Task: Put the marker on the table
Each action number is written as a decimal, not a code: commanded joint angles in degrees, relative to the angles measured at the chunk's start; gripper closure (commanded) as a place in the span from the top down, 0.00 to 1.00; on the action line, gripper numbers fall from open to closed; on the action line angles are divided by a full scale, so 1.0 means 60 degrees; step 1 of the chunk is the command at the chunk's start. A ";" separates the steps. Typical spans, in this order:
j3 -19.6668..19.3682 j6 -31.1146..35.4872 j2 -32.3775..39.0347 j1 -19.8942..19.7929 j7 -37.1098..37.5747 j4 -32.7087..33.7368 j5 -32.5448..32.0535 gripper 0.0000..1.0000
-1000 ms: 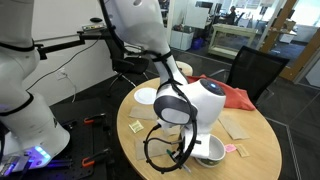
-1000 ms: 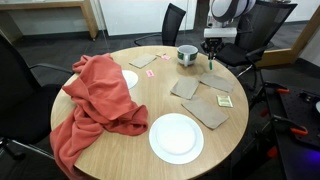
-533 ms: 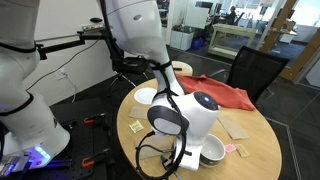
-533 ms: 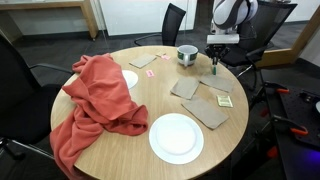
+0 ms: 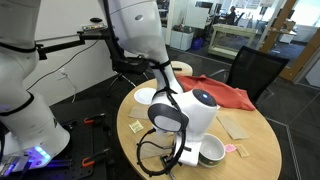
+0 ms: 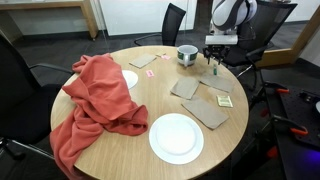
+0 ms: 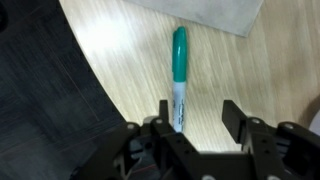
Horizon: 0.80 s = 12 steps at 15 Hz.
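Gripper (image 7: 198, 112) spread apart above the green marker (image 7: 178, 70) lying on the bench (image 7: 130, 50) (release looks done); next, lift straight clear.

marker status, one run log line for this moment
marker: lying on table, by its edge | gripper: open around marker's pale end | task: looks done

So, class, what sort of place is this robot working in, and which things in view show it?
Probably an office or lab meeting area. There is a round wooden table with black office chairs drawn up to it. An exterior view also shows what looks like a light desk in open workspace behind.
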 commanded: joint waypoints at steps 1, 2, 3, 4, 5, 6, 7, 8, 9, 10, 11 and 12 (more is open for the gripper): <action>-0.0209 0.0055 -0.0662 0.0362 0.0260 -0.0308 -0.0098 0.90; -0.0249 0.0019 -0.0825 0.0406 0.0246 -0.0367 -0.0151 0.98; -0.0323 -0.0024 -0.1027 0.0472 0.0260 -0.0460 -0.0236 1.00; -0.0378 -0.0036 -0.1199 0.0506 0.0226 -0.0528 -0.0313 1.00; -0.0425 -0.0096 -0.1407 0.0515 0.0170 -0.0596 -0.0390 1.00; -0.0517 -0.0141 -0.1566 0.0574 0.0235 -0.0647 -0.0522 1.00; -0.0535 -0.0183 -0.1806 0.0546 0.0100 -0.0741 -0.0660 1.00; -0.0586 -0.0209 -0.2014 0.0555 0.0074 -0.0831 -0.0846 1.00; -0.0631 -0.0279 -0.2223 0.0568 0.0099 -0.0907 -0.1044 1.00; -0.0589 -0.0297 -0.2456 0.0516 -0.0023 -0.0998 -0.1186 1.00; -0.0553 -0.0335 -0.2658 0.0481 -0.0081 -0.1056 -0.1312 1.00; -0.0489 -0.0423 -0.2879 0.0454 -0.0169 -0.1100 -0.1445 1.00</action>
